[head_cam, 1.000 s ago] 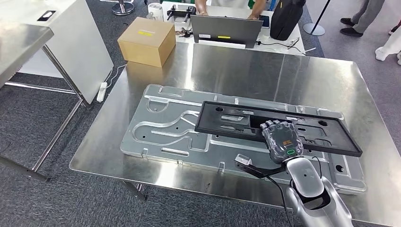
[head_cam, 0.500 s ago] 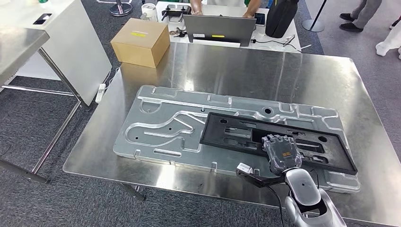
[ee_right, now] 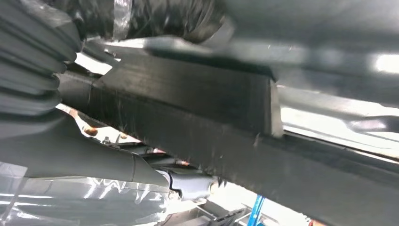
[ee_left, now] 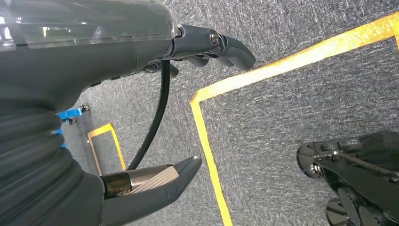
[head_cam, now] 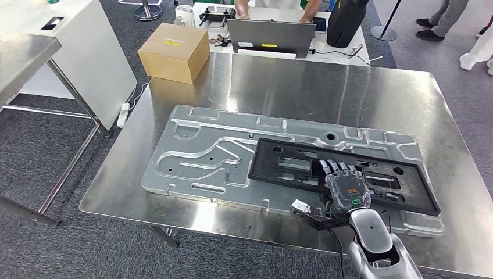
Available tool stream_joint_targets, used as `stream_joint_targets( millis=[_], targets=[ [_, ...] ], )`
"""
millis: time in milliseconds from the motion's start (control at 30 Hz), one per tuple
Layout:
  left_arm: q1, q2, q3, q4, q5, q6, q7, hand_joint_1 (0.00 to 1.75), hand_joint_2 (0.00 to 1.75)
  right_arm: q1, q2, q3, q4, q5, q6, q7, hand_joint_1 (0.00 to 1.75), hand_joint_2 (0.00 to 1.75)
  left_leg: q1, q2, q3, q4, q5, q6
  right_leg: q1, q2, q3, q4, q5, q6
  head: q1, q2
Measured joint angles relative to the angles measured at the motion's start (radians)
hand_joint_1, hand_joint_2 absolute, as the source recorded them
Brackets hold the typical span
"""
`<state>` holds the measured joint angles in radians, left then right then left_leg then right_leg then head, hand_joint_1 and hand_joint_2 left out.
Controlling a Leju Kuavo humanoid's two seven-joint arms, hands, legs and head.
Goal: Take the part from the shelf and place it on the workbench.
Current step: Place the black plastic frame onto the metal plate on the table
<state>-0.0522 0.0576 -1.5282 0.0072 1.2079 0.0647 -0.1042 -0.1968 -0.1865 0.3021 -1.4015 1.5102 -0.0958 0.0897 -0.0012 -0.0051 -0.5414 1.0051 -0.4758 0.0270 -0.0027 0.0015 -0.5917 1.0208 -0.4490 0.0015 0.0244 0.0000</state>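
On cardboard box [head_cam: 174, 51]: unreadable yellow label [head_cam: 171, 42]

Cardboard box [head_cam: 173, 52], laptop [head_cam: 268, 36], black bag [head_cam: 344, 22]

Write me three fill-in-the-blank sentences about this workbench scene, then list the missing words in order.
1. The right hand releases the black part along its ____ edge.
2. The black part lies on a large ____ metal plate.
3. At the table's far left corner sits a ____ box.

Missing words: near; silver; cardboard
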Motion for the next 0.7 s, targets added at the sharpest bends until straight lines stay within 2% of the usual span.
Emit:
stream_joint_targets(
  millis=[100, 467, 700],
  targets=[
    [0.000, 0.000, 0.000, 0.000, -0.002, 0.002, 0.000, 0.00, 0.00, -0.002, 0.002, -0.002, 0.000, 0.001, 0.000, 0.000, 0.00, 0.00, 0.000, 0.000, 0.000, 0.000, 0.000, 0.000, 0.000, 0.000, 0.000, -0.001, 0.000, 0.000, 0.000, 0.000],
    [0.000, 0.000, 0.000, 0.000, 0.010, -0.008, -0.008, 0.00, 0.00, 0.005, 0.006, -0.002, 0.000, 0.023, -0.002, -0.003, 0.00, 0.00, 0.000, 0.000, -0.001, 0.000, 0.000, 0.000, 0.000, 0.000, 0.000, -0.001, 0.000, 0.000, 0.000, 0.000],
    [0.001, 0.000, 0.000, 0.000, 0.019, -0.018, -0.014, 0.00, 0.00, 0.005, 0.009, -0.002, -0.058, 0.032, -0.023, -0.011, 0.00, 0.00, 0.000, 0.000, -0.001, 0.000, 0.000, 0.000, 0.000, 0.000, 0.000, -0.001, 0.000, 0.000, 0.000, 0.000]
  ],
)
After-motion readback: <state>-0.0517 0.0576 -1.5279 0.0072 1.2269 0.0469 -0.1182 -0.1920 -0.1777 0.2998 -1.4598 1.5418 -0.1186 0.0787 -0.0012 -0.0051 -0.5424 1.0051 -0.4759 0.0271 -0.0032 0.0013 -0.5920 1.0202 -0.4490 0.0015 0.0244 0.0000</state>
